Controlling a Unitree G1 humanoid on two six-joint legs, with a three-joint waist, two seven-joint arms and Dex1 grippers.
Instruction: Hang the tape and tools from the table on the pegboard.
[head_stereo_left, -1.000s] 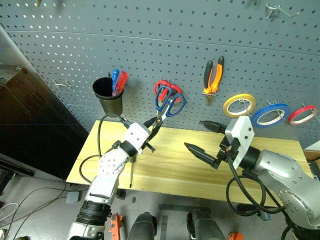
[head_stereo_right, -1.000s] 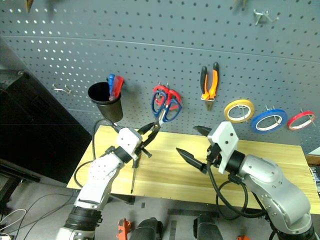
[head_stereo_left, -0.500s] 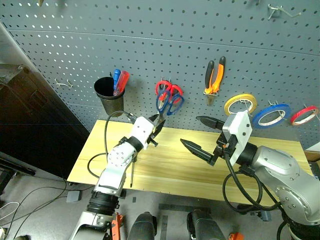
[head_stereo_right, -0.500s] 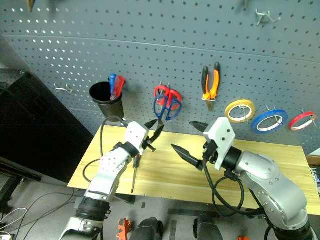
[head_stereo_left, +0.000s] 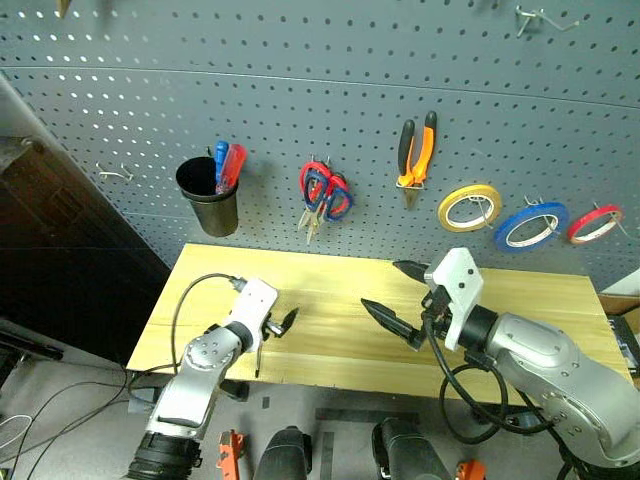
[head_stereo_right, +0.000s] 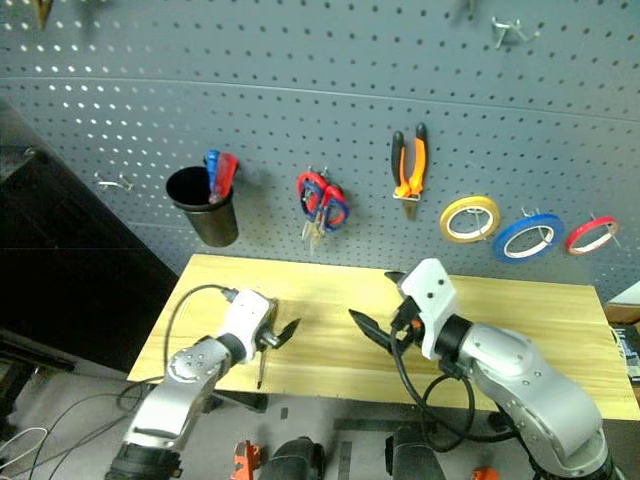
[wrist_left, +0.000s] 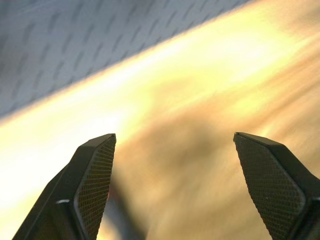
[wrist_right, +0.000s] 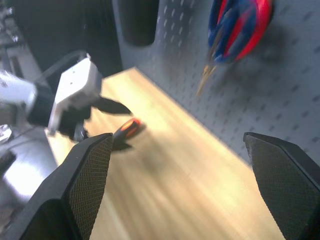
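Both jaws wide, nothing held.

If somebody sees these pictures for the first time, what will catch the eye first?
Probably the bright things hanging on the blue-grey pegboard: the orange-and-black pliers, the yellow tape roll, the larger blue roll and the thin red tape ring. Below, the two black-fingered grippers, left and right, hang open over the light wooden table.

Left gripper (head_stereo_left: 283, 322) low, fingers apart, right gripper (head_stereo_left: 398, 298) raised, fingers spread wide
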